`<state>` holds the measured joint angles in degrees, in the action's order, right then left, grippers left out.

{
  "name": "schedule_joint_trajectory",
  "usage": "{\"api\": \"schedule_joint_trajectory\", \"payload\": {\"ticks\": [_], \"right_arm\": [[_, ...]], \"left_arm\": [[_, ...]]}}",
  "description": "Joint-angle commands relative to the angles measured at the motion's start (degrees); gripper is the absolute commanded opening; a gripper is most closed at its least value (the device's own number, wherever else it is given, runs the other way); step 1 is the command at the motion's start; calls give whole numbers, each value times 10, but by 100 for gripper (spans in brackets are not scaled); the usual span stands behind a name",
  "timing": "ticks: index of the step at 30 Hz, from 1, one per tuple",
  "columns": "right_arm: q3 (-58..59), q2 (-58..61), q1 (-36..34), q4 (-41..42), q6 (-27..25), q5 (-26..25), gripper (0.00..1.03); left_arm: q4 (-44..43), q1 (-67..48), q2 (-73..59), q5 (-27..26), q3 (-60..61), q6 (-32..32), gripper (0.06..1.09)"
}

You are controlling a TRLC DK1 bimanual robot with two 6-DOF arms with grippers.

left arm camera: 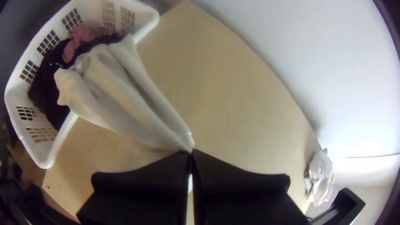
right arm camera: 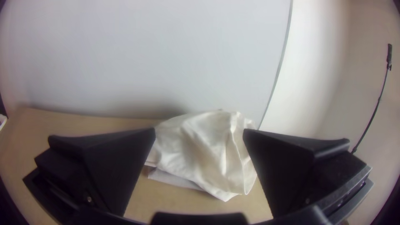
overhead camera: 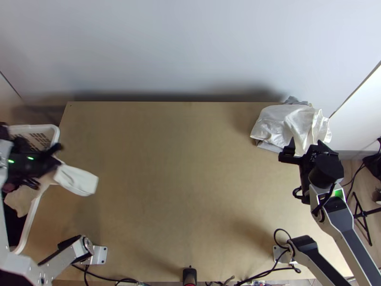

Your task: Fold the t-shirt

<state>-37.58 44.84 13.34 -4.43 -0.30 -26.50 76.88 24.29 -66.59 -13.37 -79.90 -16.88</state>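
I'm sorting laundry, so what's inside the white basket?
Inside the basket are dark cloth and a pink cloth. A white cloth, gripped by the left end effector, covers part of the contents; what lies beneath is hidden.

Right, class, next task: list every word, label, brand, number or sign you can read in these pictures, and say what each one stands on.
None can be read.
Right gripper: small pale marks, too small to tell whether they are lettering.
Light cloth in the left gripper's jaws: no readable text.
White basket: no readable text.
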Motion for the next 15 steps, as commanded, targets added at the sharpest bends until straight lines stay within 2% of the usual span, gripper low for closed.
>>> {"api": "schedule_joint_trajectory", "payload": {"ticks": [1, 6, 9, 12, 15], "right_arm": [[22, -18, 5, 3, 11, 0, 98], [69, -58, 5, 2, 13, 0, 98], [102, -89, 6, -1, 16, 0, 98], [130, -117, 12, -10, 28, 0, 98], [163, -135, 22, -11, 39, 3, 98]], "left_arm": [[-17, -173, 42, 40, 68, -76, 10], [-69, -284, 39, 51, 77, -160, 10], [-119, -326, 39, 55, 107, -167, 10], [-176, -416, 40, 109, 146, -163, 10], [-271, -509, 28, 132, 221, -158, 10]]}}
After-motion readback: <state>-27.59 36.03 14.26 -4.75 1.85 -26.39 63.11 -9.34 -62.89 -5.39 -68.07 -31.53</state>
